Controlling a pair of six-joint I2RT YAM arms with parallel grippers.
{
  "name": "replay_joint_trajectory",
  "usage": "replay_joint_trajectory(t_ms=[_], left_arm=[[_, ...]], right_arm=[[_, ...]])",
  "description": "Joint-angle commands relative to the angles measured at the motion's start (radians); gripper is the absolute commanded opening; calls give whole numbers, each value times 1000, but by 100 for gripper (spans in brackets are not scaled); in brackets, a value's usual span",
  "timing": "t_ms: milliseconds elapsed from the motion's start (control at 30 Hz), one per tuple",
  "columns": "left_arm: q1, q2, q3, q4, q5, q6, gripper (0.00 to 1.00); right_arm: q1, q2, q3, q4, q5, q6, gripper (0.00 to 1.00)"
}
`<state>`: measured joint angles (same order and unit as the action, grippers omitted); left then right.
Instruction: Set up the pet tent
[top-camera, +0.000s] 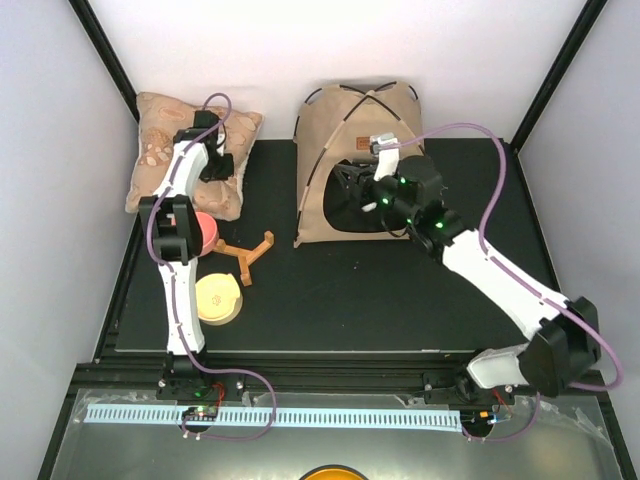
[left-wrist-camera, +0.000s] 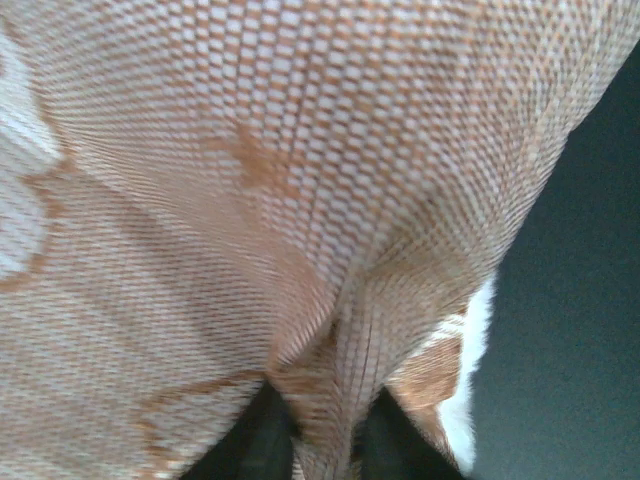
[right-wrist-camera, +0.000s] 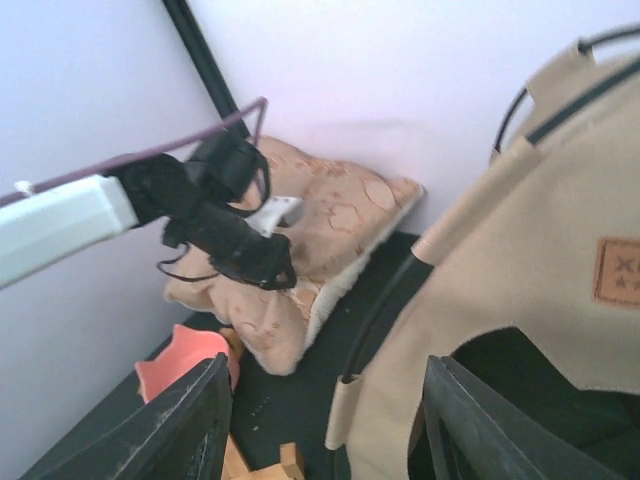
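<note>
The tent (top-camera: 345, 130) stands at 12 o'clock, the right gripper (right-wrist-camera: 330, 400) wide and empty at its door. At 10 o'clock the left gripper (left-wrist-camera: 325, 440) pinches the cushion (left-wrist-camera: 300, 200) by a thin fold, which may slip; swung, it could topple the tent.

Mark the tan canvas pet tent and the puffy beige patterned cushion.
Tan canvas pet tent (top-camera: 325, 115): top external view, left roof panel.
Puffy beige patterned cushion (top-camera: 155, 150): top external view, left half.

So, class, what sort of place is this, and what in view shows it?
Probably a robot test cell, not a home: plain white wall panels in black framing, a black table mat, and a left arm and right arm bolted to a rail at its near edge.
</note>
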<state>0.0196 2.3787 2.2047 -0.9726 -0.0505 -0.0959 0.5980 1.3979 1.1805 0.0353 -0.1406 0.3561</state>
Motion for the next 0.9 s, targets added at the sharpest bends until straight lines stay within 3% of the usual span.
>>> replay_joint_trajectory(t_ms=[0, 167, 367, 533, 667, 867], left_arm=[[-9, -14, 128, -128, -24, 31, 2], [-47, -267, 84, -86, -257, 86, 1], [-135, -561, 56, -91, -311, 148, 1], [-281, -780, 44, -283, -235, 90, 2], [-397, -981, -84, -381, -157, 11, 2], [-412, -1349, -416, -245, 236, -144, 2]], right_arm=[[0, -115, -58, 72, -50, -42, 56], [0, -212, -119, 59, -16, -66, 56], [0, -286, -134, 4, -21, -80, 57], [0, -361, -160, -73, 3, -89, 58], [0, -439, -197, -164, 50, -94, 60], [0, -563, -270, -254, 38, -83, 60]])
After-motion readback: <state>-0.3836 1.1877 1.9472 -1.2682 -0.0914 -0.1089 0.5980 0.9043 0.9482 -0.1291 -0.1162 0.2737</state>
